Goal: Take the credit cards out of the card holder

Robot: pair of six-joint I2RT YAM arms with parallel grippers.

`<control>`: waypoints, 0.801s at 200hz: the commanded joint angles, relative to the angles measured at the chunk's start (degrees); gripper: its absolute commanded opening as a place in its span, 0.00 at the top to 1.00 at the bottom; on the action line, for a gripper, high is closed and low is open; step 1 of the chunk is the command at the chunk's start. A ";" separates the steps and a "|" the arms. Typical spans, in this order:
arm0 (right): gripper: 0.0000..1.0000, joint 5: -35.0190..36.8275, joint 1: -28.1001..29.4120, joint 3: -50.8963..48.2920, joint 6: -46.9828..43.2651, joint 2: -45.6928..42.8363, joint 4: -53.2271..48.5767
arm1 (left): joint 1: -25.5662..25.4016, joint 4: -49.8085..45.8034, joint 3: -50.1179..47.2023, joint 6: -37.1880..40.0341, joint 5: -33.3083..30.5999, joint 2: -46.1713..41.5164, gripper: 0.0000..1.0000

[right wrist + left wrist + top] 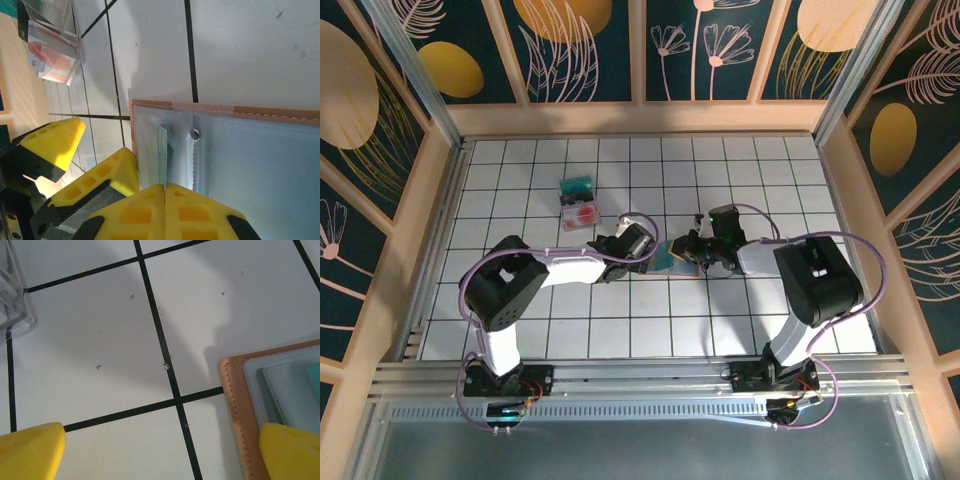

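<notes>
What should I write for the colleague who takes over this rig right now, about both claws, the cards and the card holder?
Left claw: open. One finger rests on the edge of the open card holder, apparently pinning it down.
Right claw: shut on the edge of a credit card that stands partly out of a pocket.
Done: a teal card and a red-white card are out, at the clear box farther back on the table.
Left: pull this card free and put it with the others. Then check the pockets; I cannot see them all.
</notes>
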 commanded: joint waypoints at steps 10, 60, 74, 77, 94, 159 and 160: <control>1.00 3.82 -1.04 0.41 -2.24 -2.47 -4.19 | 0.01 -3.71 -1.82 -0.02 -0.56 1.76 0.01; 1.00 5.53 -2.20 0.28 -3.69 -4.71 -6.64 | 0.00 -3.76 -1.88 -0.23 -0.55 1.69 0.01; 1.00 6.25 -2.52 0.18 -4.22 -5.54 -7.42 | 0.01 -3.71 -1.98 -0.34 -0.58 1.59 0.01; 1.00 6.43 -2.63 0.19 -4.34 -5.71 -7.63 | 0.01 -3.71 -2.01 -0.32 -0.63 1.57 0.01; 1.00 7.34 -2.99 -0.04 -5.01 -6.89 -8.60 | -0.05 -3.73 -1.98 -0.31 -0.68 1.37 0.01; 1.00 10.12 -4.36 -1.00 -7.03 -11.92 -10.13 | -0.07 -4.24 -1.76 -0.37 -0.76 -0.23 0.01; 1.00 10.16 -4.38 -1.02 -7.05 -11.99 -10.16 | -0.03 -4.28 -1.73 -0.35 -0.78 -0.28 0.01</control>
